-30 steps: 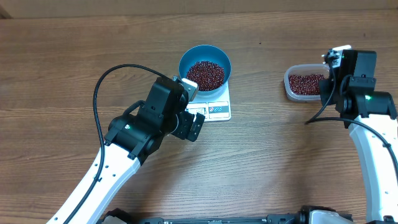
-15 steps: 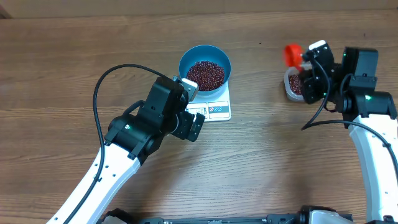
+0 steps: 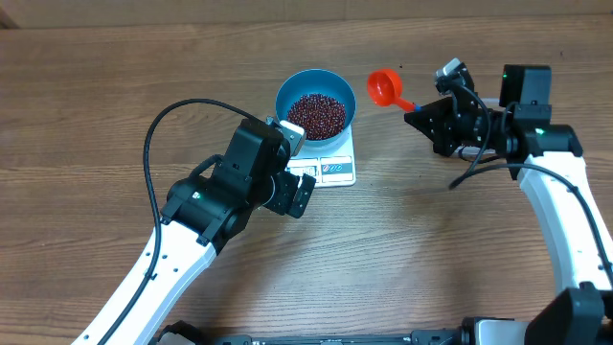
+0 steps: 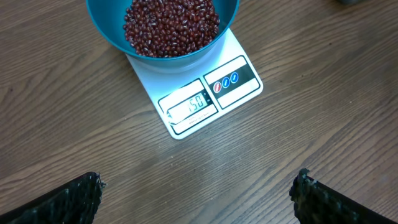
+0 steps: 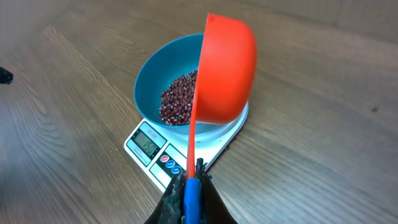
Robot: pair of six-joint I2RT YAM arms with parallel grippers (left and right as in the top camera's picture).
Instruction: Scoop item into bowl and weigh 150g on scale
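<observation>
Bowl (image 3: 316,79): showing bright blue inside and out, upper centre of the overhead view. Beans (image 3: 316,113): lying dark red-brown with paler flecks. Scale (image 3: 335,171): showing white; its display (image 4: 189,104) is reading pale grey with dark digits, and its buttons (image 4: 225,83) are showing red and blue on a dark strip. Scoop (image 3: 384,87): glowing bright orange-red, upper right of centre, its handle end (image 5: 191,193) showing blue at the bottom of the right wrist view. Table (image 3: 431,249): running mid-brown wood grain with darker streaks. Left arm (image 3: 172,259) and right arm (image 3: 565,220): showing white links and black joints; a cable (image 3: 153,134) is looping black, and a small light (image 3: 538,132) is shining green.
</observation>
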